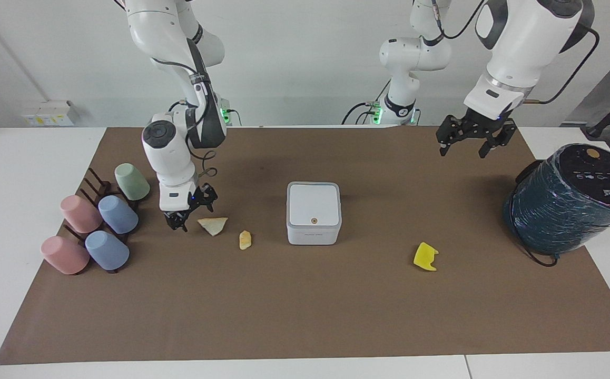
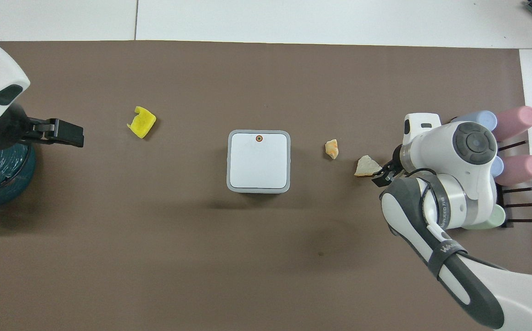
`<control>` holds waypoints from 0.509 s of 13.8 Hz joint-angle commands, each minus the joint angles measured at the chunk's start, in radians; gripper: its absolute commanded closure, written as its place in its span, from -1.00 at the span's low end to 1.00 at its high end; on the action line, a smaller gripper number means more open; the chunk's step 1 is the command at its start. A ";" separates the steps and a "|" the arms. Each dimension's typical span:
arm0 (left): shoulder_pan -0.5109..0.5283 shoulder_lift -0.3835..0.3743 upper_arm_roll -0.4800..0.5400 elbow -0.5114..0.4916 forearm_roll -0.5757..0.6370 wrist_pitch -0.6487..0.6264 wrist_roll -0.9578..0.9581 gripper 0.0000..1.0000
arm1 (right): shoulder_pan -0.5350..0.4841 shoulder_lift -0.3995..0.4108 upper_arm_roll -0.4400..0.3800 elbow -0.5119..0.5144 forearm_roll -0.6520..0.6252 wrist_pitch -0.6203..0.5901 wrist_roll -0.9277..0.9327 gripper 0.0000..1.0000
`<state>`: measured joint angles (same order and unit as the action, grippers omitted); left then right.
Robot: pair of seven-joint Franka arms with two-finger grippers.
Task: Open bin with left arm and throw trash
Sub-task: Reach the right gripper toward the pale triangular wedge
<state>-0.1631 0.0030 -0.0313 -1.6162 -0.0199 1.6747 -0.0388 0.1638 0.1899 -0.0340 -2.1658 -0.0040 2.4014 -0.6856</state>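
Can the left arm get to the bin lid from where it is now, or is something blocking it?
Probably yes. The left gripper hangs open in the air toward its own end of the table, and only bare mat lies between it and the closed bin; the yellow scrap sits off that path.

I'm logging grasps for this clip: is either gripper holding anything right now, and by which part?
Nothing is held. The right gripper is low beside the beige triangle, open; the left gripper hangs open, empty.
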 commanded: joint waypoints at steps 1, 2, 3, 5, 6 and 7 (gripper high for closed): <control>-0.048 -0.018 0.008 -0.037 0.008 0.049 -0.009 -1.00 | -0.006 -0.018 0.003 -0.052 0.006 0.048 -0.081 -1.00; -0.061 -0.011 0.007 -0.037 0.003 0.071 -0.015 -1.00 | -0.006 -0.017 0.003 -0.052 0.006 0.061 -0.083 -0.99; -0.073 0.001 0.007 -0.037 -0.005 0.091 -0.045 -1.00 | -0.009 -0.014 0.003 -0.052 0.006 0.062 -0.083 -0.92; -0.081 0.025 0.008 -0.037 -0.058 0.141 -0.069 -0.32 | -0.003 -0.007 0.003 -0.052 0.061 0.076 -0.084 -0.77; -0.084 0.029 0.007 -0.040 -0.060 0.155 -0.067 0.27 | 0.000 -0.001 0.005 -0.052 0.064 0.087 -0.086 -0.76; -0.102 0.032 0.007 -0.042 -0.061 0.164 -0.069 0.55 | 0.002 0.000 0.005 -0.052 0.064 0.096 -0.095 -0.75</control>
<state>-0.2352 0.0371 -0.0373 -1.6342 -0.0656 1.7969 -0.0934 0.1649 0.1906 -0.0326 -2.2019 0.0290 2.4601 -0.7390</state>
